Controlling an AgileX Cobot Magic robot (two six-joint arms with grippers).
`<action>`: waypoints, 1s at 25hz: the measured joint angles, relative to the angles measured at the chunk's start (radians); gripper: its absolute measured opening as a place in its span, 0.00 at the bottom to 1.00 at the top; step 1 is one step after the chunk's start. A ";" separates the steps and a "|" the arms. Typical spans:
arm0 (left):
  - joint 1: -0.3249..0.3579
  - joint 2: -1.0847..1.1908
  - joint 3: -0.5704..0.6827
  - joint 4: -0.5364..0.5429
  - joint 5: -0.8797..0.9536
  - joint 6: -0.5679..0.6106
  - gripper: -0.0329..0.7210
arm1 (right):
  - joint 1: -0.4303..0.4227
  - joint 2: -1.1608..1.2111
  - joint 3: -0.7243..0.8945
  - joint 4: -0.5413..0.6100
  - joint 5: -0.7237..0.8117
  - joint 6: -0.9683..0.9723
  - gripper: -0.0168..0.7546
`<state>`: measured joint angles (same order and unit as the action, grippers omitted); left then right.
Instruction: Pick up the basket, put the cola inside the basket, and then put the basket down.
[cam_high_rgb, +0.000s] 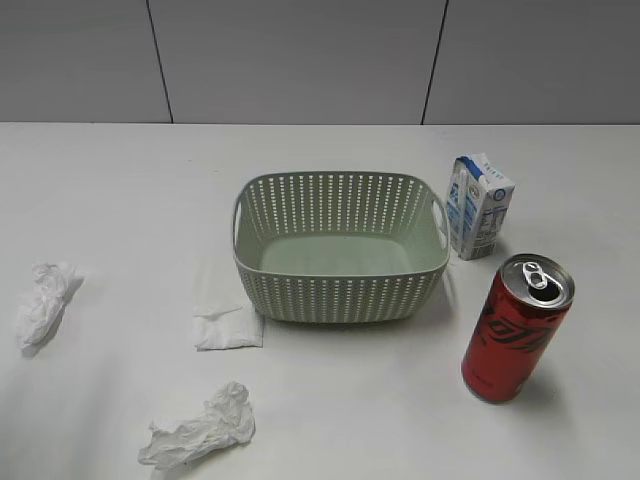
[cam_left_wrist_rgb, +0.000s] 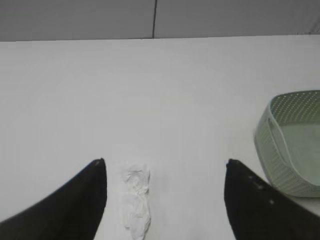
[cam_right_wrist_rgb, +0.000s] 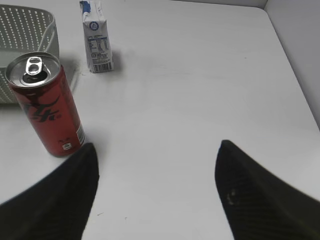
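The pale sage-green basket (cam_high_rgb: 340, 247) stands empty on the white table, mid-scene. It also shows at the right edge of the left wrist view (cam_left_wrist_rgb: 292, 145) and the top left of the right wrist view (cam_right_wrist_rgb: 25, 45). The red cola can (cam_high_rgb: 515, 328) stands upright to the basket's front right; in the right wrist view the can (cam_right_wrist_rgb: 46, 105) is just ahead of my left finger. My left gripper (cam_left_wrist_rgb: 165, 165) is open and empty above the table, left of the basket. My right gripper (cam_right_wrist_rgb: 157, 145) is open and empty, right of the can. Neither gripper shows in the exterior view.
A white-and-blue milk carton (cam_high_rgb: 479, 206) stands right of the basket, behind the can. Crumpled tissues lie at the left (cam_high_rgb: 45, 302), front (cam_high_rgb: 198, 428) and beside the basket's left corner (cam_high_rgb: 228, 322). One tissue (cam_left_wrist_rgb: 136, 200) lies between my left fingers. A wall rises beyond the table's far edge.
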<state>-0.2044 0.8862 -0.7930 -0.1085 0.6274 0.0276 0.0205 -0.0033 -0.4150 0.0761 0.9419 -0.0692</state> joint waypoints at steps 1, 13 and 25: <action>-0.016 0.051 -0.031 0.000 0.001 0.000 0.78 | 0.000 0.000 0.000 0.000 0.000 0.000 0.74; -0.172 0.579 -0.438 -0.003 0.139 0.000 0.78 | 0.000 0.000 0.000 0.000 -0.001 0.000 0.74; -0.314 0.981 -0.756 0.004 0.353 -0.163 0.78 | 0.000 0.000 0.000 0.000 -0.001 0.000 0.74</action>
<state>-0.5188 1.8673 -1.5494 -0.1045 0.9807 -0.1358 0.0205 -0.0033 -0.4150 0.0761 0.9411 -0.0692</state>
